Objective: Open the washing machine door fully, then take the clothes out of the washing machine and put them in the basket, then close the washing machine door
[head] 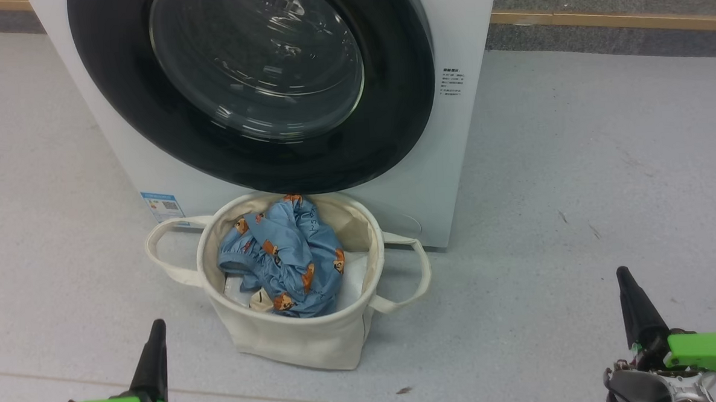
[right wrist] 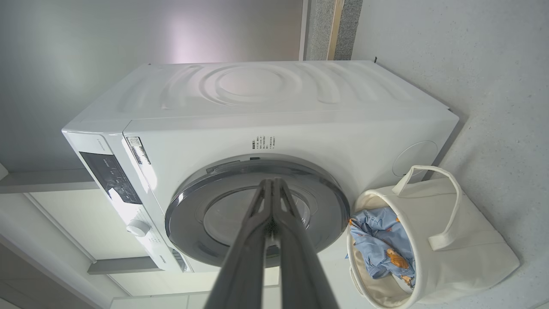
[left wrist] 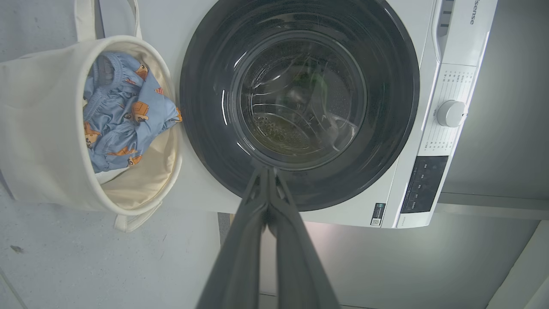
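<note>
The washing machine fills the upper middle of the head view. The washing machine door lies flat against its front, and bare steel drum shows through the glass in the left wrist view. Grey floor runs wide on the right of the frame and along the bottom. The basket stands on it at centre, just in front of the machine, its far rim under the door's lower edge and one loop handle out to each side. The clothes lie bunched inside, reaching the far rim, on top of a white sheet. The left gripper, lower left, and the right gripper, lower right, both have their jaws pressed together on nothing, well apart from the basket.
</note>
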